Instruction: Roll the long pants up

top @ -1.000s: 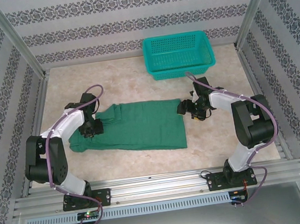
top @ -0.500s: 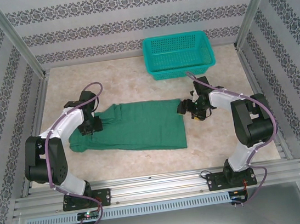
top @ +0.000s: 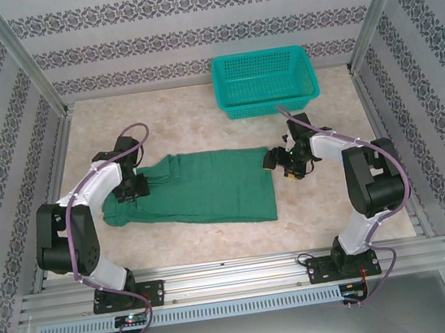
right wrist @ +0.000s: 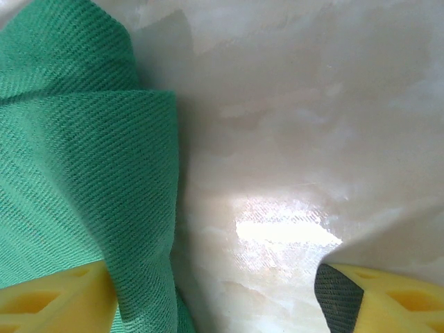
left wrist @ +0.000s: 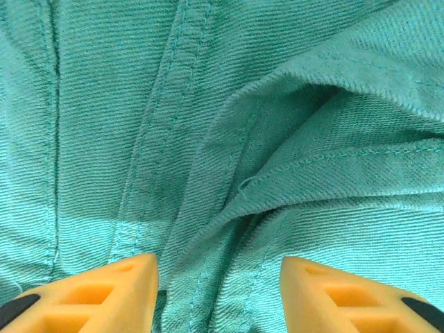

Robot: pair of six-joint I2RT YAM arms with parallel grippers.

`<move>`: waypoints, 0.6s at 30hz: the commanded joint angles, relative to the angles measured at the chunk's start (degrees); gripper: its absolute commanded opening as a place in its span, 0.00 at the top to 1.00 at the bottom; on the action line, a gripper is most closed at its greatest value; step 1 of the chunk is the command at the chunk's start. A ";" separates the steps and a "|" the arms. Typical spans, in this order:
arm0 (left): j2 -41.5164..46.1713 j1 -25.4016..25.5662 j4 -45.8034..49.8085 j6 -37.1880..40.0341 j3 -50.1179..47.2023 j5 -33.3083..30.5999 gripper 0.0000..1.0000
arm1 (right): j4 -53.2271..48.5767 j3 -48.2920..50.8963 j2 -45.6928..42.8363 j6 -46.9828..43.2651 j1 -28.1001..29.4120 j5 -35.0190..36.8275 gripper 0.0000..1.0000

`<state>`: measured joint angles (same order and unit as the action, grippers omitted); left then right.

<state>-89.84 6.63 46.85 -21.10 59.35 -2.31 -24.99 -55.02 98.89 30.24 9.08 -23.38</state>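
Observation:
The long pants (top: 209, 186) lie folded flat as a dark green slab in the middle of the table. My left gripper (top: 131, 187) sits on their bunched left end. In the left wrist view its jaws (left wrist: 215, 291) are open, and seams and a raised fold of cloth (left wrist: 291, 139) lie between the yellow fingertips (left wrist: 104, 291) without being pinched. My right gripper (top: 276, 159) is low at the pants' far right corner. It is open (right wrist: 215, 284). The cloth's edge (right wrist: 90, 173) drapes against its left finger, and bare table shows between that edge and the right finger (right wrist: 388, 298).
A teal mesh basket (top: 264, 81) stands at the back right of the marble-look table (top: 192, 121). Patterned walls and metal frame posts (top: 23, 57) close in the sides. The arm bases sit on the rail (top: 237, 279) at the near edge.
The left gripper's jaws have opened wider on the pants' left end, and that gripper has edged slightly left. The right arm and the pants look unchanged.

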 commanded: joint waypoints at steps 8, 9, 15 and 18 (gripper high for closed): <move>-2.32 -0.54 -3.25 0.79 -2.36 5.47 0.73 | 4.68 0.88 4.16 -0.06 0.40 -0.31 0.22; -2.22 -0.52 -3.21 0.81 -2.43 5.22 0.81 | 4.57 0.85 3.99 -0.02 0.37 -0.18 0.22; 2.84 -0.52 -2.03 0.16 -1.99 1.54 1.00 | 4.41 0.98 2.85 0.25 0.36 0.13 0.22; 5.91 -0.74 -0.16 0.01 -0.51 0.24 1.00 | 4.22 1.09 2.24 0.26 0.41 0.48 0.22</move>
<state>-87.66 6.63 44.27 -20.67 57.49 1.39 -25.08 -55.02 98.72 30.24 9.10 -23.35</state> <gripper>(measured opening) 0.048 0.777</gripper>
